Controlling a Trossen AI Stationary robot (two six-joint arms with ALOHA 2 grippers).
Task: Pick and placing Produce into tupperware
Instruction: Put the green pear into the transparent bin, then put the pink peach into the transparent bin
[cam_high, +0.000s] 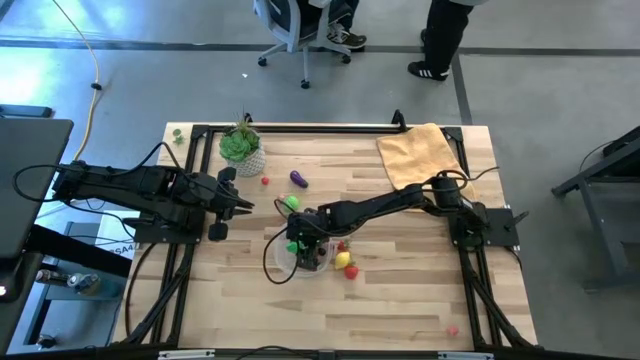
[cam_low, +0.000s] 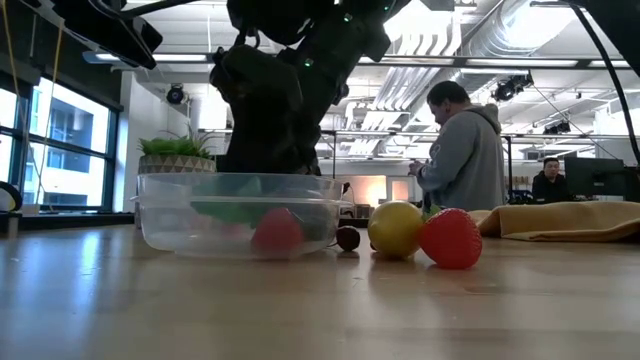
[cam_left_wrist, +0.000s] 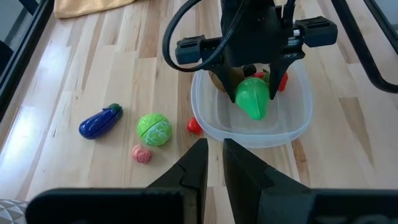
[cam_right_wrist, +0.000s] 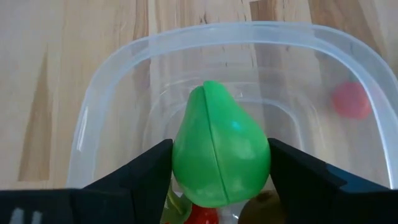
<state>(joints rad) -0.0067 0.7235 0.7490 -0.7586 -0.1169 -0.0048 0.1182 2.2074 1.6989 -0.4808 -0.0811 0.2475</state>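
The clear tupperware (cam_high: 281, 262) stands on the table's middle. My right gripper (cam_high: 305, 246) hangs over it with a green pear (cam_right_wrist: 221, 155) between its fingers. In the tub lie a red berry (cam_right_wrist: 351, 99) and a few other pieces. A yellow lemon (cam_low: 396, 229) and a red strawberry (cam_low: 450, 238) lie just right of the tub. A purple eggplant (cam_left_wrist: 99, 121), a green cabbage piece (cam_left_wrist: 153, 129) and small red pieces lie on the wood beyond it. My left gripper (cam_high: 236, 206) waits shut and empty above the table's left side. My right gripper pinches the pear's wide lower half (cam_right_wrist: 186, 168) between its two fingers, one on each side. The fingers slant down from the table's right side. The pear's narrow end (cam_right_wrist: 208, 93) points to the left; whether it touches the tub floor I cannot tell.
A green plant in a white pot (cam_high: 242, 148) stands at the far left of the table. A yellow cloth (cam_high: 420, 150) lies at the far right. A small red piece (cam_high: 452, 330) lies near the front right corner. People stand in the room beyond.
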